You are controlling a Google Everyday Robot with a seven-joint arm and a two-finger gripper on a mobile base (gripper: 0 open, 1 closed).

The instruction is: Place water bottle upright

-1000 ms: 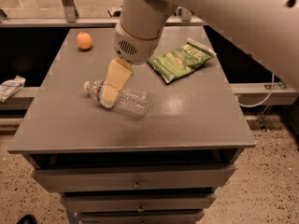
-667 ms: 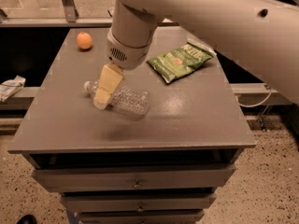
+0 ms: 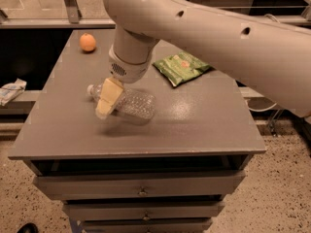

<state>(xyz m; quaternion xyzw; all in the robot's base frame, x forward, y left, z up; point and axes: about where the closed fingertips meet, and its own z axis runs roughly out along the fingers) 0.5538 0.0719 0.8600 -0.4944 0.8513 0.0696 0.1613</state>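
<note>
Cream-coloured plastic is what the gripper (image 3: 108, 100) ends in. It's moving down low over the neck end of the water bottle (image 3: 135, 106), close to the tabletop (image 3: 204, 115). Honestly can't tell how wide the jaws are, though they haven't got hold of anything; from this angle they just read as one pale slab across the bottle.

The bottle is lying on its side in the left-middle of the tabletop. It's clear ribbed plastic with the white cap (image 3: 90, 89) pointing to the far left and the base toward the right. No idea if there's any liquid in it.

Above the gripper there's a round off-white wrist with a little dotted grille, then a fat, smooth white arm (image 3: 209, 28) with a few round holes.

A green chip bag (image 3: 182, 68), flat and crinkly, lies well apart from the bottle toward the back right. A small orange fruit (image 3: 88, 42) sits at the far-left corner.

The tabletop is matte grey and faintly speckled. Under it are grey drawers (image 3: 142, 184) with small knobs, standing on a speckled floor (image 3: 277, 198).
</note>
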